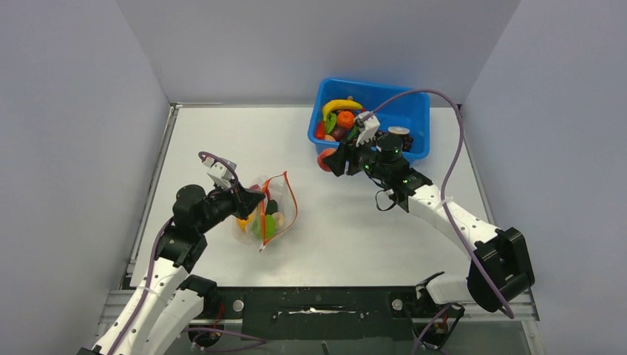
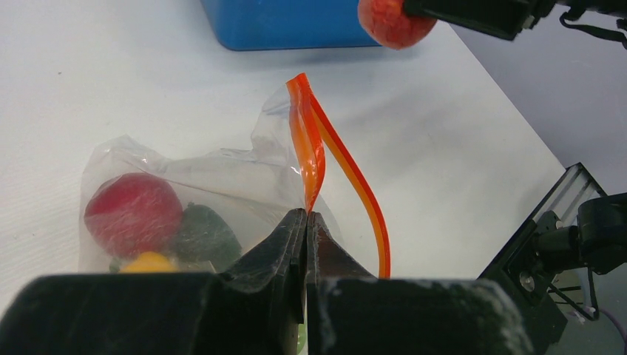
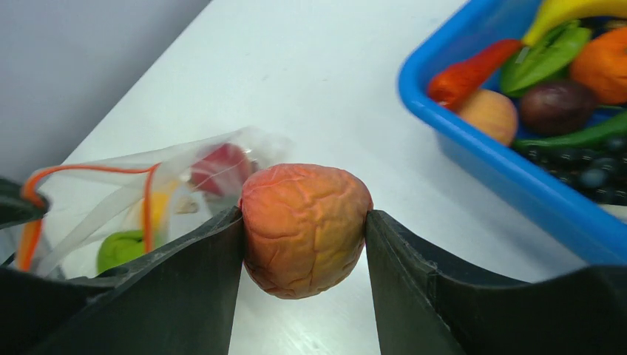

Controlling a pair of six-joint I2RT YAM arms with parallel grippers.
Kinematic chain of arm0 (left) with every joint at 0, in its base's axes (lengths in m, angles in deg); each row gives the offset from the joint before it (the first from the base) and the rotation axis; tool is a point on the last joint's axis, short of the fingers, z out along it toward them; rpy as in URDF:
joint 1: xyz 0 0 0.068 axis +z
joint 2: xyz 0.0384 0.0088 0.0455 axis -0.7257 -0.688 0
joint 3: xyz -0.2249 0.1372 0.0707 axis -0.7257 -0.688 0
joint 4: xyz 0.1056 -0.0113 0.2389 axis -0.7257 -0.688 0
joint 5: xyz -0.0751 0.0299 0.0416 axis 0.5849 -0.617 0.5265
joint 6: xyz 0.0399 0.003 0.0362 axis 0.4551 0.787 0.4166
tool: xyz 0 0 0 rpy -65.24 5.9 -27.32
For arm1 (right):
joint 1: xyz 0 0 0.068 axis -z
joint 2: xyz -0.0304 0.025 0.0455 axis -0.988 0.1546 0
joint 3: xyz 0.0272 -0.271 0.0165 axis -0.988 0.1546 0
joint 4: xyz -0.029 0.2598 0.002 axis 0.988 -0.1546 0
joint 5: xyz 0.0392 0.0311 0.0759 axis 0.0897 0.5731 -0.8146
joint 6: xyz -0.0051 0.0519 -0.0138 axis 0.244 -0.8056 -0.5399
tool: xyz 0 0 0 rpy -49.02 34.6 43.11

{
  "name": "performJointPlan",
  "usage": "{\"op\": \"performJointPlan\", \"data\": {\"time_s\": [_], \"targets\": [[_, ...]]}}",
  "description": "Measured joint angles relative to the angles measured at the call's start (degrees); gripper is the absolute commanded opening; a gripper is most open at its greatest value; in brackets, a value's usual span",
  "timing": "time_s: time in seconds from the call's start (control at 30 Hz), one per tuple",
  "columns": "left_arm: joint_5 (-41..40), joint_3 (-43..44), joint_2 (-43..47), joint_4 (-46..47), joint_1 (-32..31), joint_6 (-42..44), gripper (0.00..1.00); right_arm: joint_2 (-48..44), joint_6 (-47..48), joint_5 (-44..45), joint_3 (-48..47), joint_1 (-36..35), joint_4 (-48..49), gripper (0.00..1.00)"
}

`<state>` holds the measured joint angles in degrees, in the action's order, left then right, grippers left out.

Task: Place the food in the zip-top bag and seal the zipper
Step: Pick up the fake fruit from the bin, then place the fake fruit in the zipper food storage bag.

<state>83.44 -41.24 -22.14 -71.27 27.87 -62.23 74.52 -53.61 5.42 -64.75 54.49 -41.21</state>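
Observation:
The clear zip-top bag [image 1: 265, 214] lies left of the table's middle with its orange-red zipper [image 1: 290, 198] gaping open. Inside it are a red apple [image 2: 133, 213], a dark green piece [image 2: 205, 233], a yellow piece [image 2: 150, 262] and a green fruit [image 3: 118, 249]. My left gripper [image 1: 256, 198] is shut on the near zipper lip [image 2: 310, 159] and holds the mouth up. My right gripper [image 1: 330, 159] is shut on a wrinkled orange-red peach [image 3: 304, 228], held above the table just in front of the blue bin's front-left corner, to the right of the bag. The peach also shows in the left wrist view [image 2: 393, 22].
The blue bin [image 1: 414, 111] stands at the back right with several more toy foods: a banana [image 1: 341, 106], an orange piece [image 1: 345, 119], a dark plum [image 3: 556, 106]. White walls enclose the table on three sides. A black rail [image 1: 318, 303] runs along the near edge.

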Motion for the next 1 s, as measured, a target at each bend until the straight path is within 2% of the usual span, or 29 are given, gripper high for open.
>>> {"op": "performJointPlan", "data": {"time_s": [0.27, 0.5, 0.63, 0.83, 1.0], "targets": [[0.0, 0.0, 0.0, 0.0, 0.0, 0.0, 0.00, -5.3, -2.7, -1.3, 5.1, -11.8, 5.2, 0.40], [0.0, 0.0, -0.1, 0.0, 0.0, -0.2, 0.00, -2.3, -4.6, 0.6, 4.1, -19.7, 7.8, 0.46], [0.0, -0.1, 0.0, 0.0, 0.0, -0.2, 0.00, 2.5, -5.6, 1.0, 2.6, -20.7, 7.5, 0.48], [0.0, -0.1, -0.1, 0.0, 0.0, -0.2, 0.00, 6.2, -6.5, 1.0, 1.0, -20.8, 5.3, 0.60], [0.0, -0.1, -0.3, 0.0, 0.0, -0.2, 0.00, 6.4, -7.1, 0.8, 0.1, -21.1, 5.2, 0.61]]}}
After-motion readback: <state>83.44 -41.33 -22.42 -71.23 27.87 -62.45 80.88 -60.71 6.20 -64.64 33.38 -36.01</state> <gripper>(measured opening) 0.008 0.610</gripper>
